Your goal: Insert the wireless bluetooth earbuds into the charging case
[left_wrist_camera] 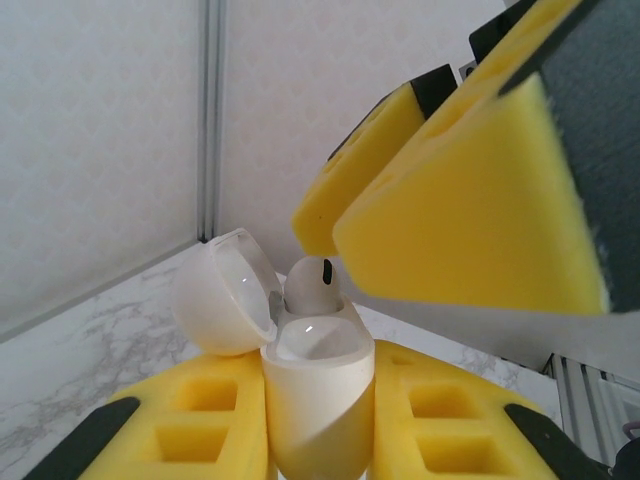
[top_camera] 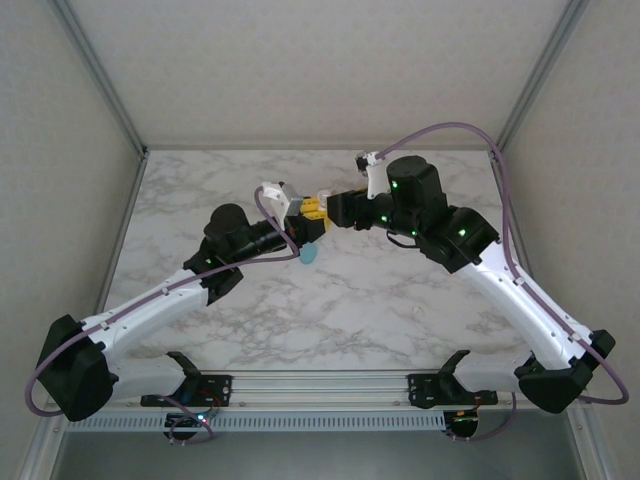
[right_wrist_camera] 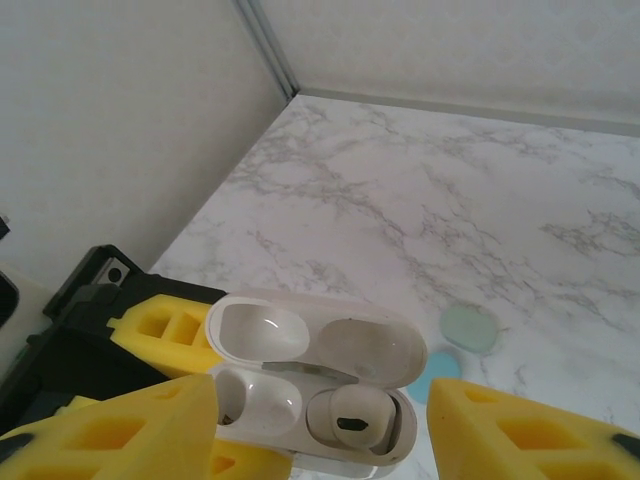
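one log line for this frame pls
left claw: shut on white charging case, lid open | right claw: open, over case | one earbud seated | other slot empty | pale-blue piece on table

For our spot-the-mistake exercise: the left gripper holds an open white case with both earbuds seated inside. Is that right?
No: just one earbud sits in the case; the socket beside it is empty, as the right wrist view shows. The left gripper does hold the case, open.
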You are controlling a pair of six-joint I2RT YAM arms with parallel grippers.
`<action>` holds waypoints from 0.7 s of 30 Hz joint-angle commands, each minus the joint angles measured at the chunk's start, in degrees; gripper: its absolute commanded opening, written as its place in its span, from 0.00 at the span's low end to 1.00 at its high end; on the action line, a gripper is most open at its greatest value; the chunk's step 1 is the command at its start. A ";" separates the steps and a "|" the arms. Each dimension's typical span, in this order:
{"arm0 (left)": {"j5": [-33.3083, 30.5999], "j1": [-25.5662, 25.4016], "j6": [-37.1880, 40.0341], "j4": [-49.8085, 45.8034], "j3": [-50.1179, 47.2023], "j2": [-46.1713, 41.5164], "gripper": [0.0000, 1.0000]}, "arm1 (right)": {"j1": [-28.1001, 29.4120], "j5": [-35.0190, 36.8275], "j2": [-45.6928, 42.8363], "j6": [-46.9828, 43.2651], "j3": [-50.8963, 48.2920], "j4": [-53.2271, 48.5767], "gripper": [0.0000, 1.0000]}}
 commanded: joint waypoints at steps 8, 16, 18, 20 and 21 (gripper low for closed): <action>0.86 -0.39 3.44 0.08 -0.39 -3.27 0.00 | -1.04 10.55 -5.11 4.24 2.30 -4.45 0.59; -0.73 -0.39 4.54 -1.56 -1.98 -5.51 0.00 | -21.43 13.90 -14.49 14.29 -10.91 -20.19 0.51; -1.00 -0.43 4.44 -1.80 -2.34 -5.99 0.00 | -27.91 8.55 -13.91 13.91 -17.47 -23.53 0.51; -1.20 -0.39 4.35 -2.06 -2.65 -6.30 0.00 | -31.66 3.31 -11.12 12.60 -24.07 -24.83 0.53; -1.20 -0.39 4.33 -2.16 -2.70 -6.36 0.00 | -32.33 1.50 -9.49 12.45 -26.71 -24.89 0.52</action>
